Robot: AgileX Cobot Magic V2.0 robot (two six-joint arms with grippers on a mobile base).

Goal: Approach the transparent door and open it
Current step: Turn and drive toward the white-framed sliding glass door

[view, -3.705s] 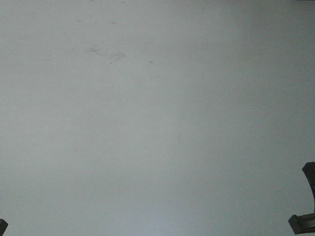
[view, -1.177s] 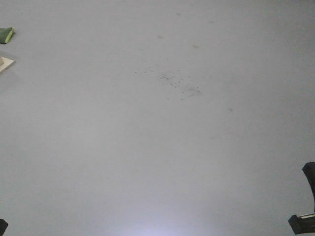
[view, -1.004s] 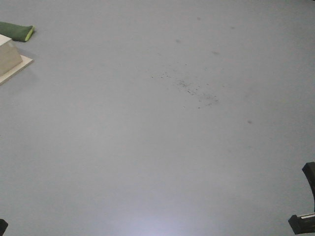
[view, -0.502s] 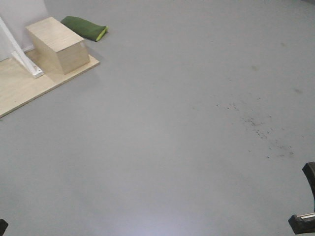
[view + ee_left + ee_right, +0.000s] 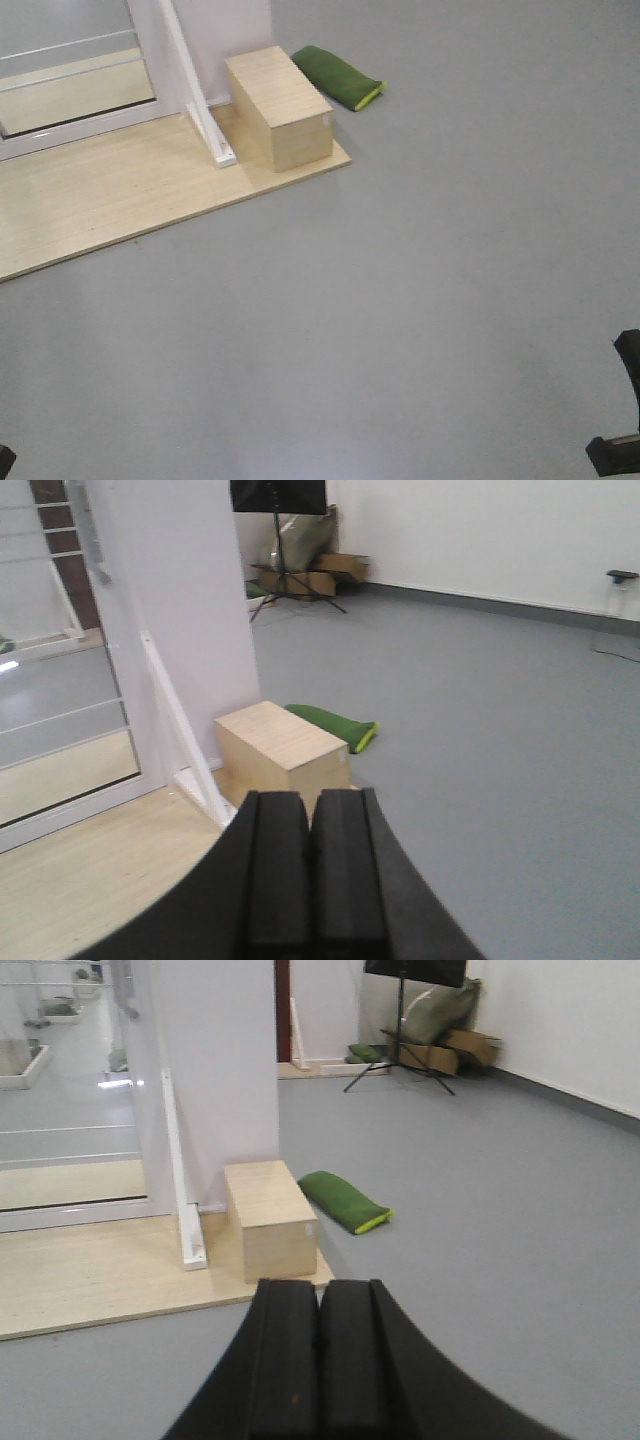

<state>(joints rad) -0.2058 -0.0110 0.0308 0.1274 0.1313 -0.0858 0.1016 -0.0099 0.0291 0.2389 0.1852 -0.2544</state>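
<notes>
1. The tall clear-glass door (image 5: pixel 70 95), white-framed with thin white horizontal bars, stands at the upper left of the front view, on a pale wooden floor board (image 5: pixel 120 200), well apart from both arms.
2. A light plywood box (image 5: pixel 278 120) sits on the board's right corner, just beside a slanted white brace (image 5: pixel 205 120).
3. A green cushion (image 5: pixel 338 76) lies on the grey floor (image 5: pixel 430 300) near the box.
4. The black left gripper (image 5: pixel 311 810) is clenched, its fingers pressed together on nothing.
5. The black right gripper (image 5: pixel 320 1295) is likewise clenched and empty.
</notes>
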